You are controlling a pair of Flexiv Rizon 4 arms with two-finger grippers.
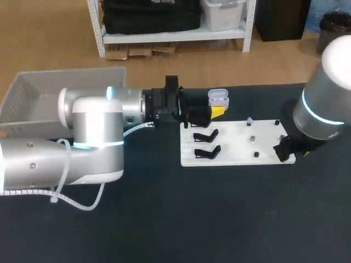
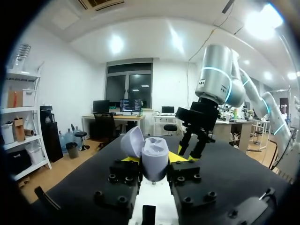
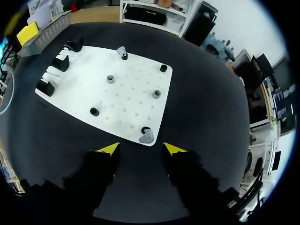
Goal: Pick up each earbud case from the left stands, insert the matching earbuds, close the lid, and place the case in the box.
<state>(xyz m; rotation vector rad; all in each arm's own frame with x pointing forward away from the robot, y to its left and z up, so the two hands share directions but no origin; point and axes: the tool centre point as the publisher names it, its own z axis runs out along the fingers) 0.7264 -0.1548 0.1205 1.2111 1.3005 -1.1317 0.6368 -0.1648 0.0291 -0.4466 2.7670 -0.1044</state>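
Observation:
My left gripper (image 1: 215,108) is shut on an open lavender earbud case (image 1: 218,98), held above the far left edge of the white board (image 1: 236,159). In the left wrist view the case (image 2: 154,158) sits upright between the yellow tips, lid (image 2: 132,142) tipped back, sockets empty. My right gripper (image 3: 140,149) hovers open over the board's near right corner, where a grey earbud (image 3: 146,136) lies just ahead of its tips, untouched. A second earbud (image 3: 121,49) rests on a far peg. The right gripper (image 1: 286,149) is mostly hidden under its arm in the head view.
Three empty black stands (image 1: 206,135) (image 1: 207,152) sit on the board's left side. Several short pegs (image 1: 252,138) dot its right half. A grey box (image 1: 55,87) stands at the table's far left, partly behind my left arm.

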